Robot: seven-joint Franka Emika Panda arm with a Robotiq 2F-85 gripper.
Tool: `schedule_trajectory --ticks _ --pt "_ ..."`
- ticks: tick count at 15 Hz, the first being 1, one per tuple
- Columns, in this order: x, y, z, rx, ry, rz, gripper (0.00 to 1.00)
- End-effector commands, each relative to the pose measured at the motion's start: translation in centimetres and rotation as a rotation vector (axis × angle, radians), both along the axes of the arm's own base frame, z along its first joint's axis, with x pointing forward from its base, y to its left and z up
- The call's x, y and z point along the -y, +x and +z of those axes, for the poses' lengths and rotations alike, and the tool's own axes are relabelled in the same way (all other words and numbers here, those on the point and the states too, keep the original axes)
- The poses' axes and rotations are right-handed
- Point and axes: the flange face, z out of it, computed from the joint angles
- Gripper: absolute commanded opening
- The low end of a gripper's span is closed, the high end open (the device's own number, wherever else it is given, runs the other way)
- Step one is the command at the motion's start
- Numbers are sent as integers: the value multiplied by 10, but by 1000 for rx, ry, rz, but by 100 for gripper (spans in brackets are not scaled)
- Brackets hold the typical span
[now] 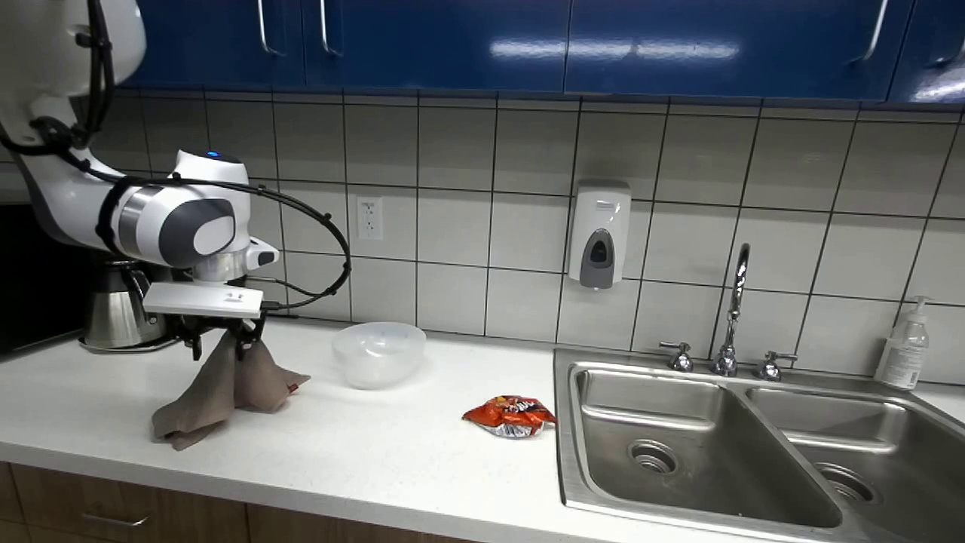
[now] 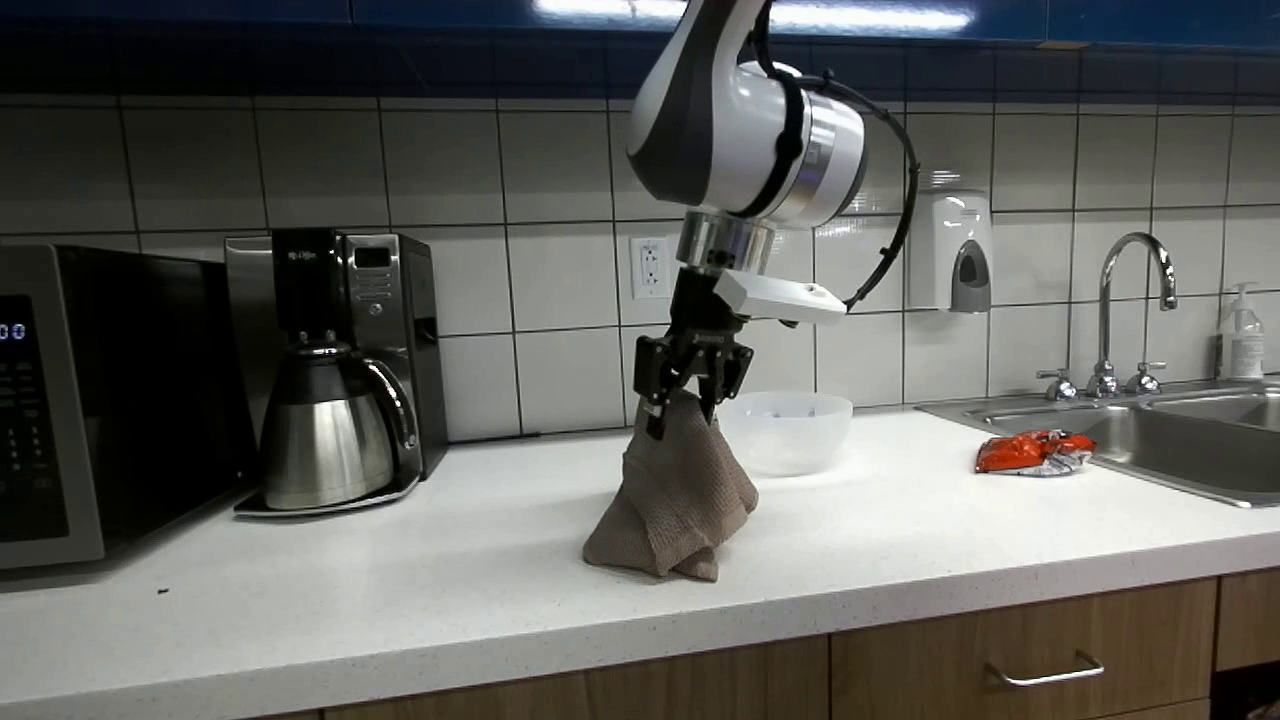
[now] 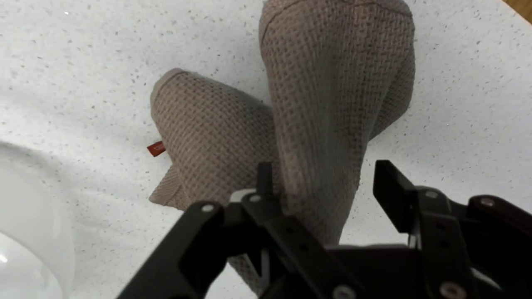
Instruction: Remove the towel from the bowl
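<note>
Gripper (image 1: 220, 347) has its fingers (image 3: 388, 195) spread well apart, either side of the peak of the towel (image 2: 675, 500), prob. w/ no hold on it: wrist view shows bare counter (image 3: 457, 124) btwn one finger & the towel; the other overlaps towel there, can't tell if touching. Towel's tented on the counter directly below, outside the bowl (image 1: 378, 358) & apart from it, bowl near, off to one side. Key for next move: long fold in wrist view runs thru the gap, approx. square to the finger-to-finger line, so straight-up retreat should slip free, IMO; going sideways, esp. twd bowl, might snag & drag towel along. Removal itself looks basically done, so backing off's prob. what's left.
</note>
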Motion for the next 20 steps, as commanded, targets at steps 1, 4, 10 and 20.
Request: schedule_trajectory --ticks 1,4,10,20 --pt "0 1 14 3 16 9 97" --pt "-2 -3 23 9 20 8 100" --pt "-1 -16 44 -6 43 -24 100" --pt "8 -51 76 8 33 -40 100"
